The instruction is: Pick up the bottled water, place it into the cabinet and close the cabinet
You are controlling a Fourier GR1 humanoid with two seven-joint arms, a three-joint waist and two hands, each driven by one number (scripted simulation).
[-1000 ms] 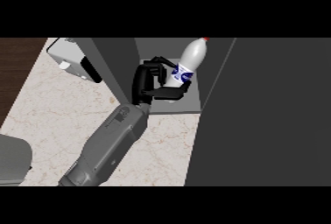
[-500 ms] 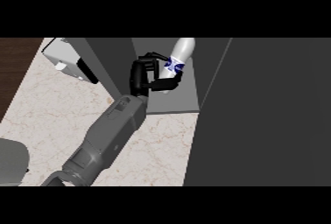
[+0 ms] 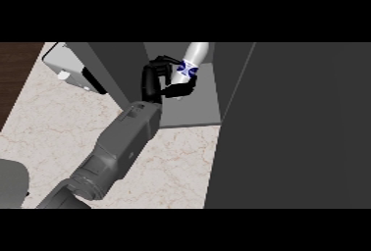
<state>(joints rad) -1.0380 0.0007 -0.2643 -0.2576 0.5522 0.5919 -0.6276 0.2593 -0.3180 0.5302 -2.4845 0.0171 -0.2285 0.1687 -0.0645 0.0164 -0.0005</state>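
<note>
The bottled water [image 3: 193, 62] is a pale bottle with a blue-and-white label, and its top runs out of view at the upper edge. My left hand [image 3: 161, 79] is shut on it, black fingers and thumb curled round the label. Hand and bottle are inside the open dark grey cabinet, above its shelf floor [image 3: 190, 112]. The grey forearm [image 3: 119, 147] slants in from the lower left. The cabinet's door [image 3: 304, 122] stands open as a large dark panel filling the right side. My right hand does not show.
The cabinet's left wall [image 3: 109, 66] rises just left of my hand. A white appliance [image 3: 66, 66] sits behind it at the upper left. The marble counter [image 3: 51, 132] spreads below. A grey rounded shape [image 3: 11, 184] shows at the lower left edge.
My left hand has carried the bottle farther up and deeper into the cabinet. The bottle's cap has passed out of view at the top.
</note>
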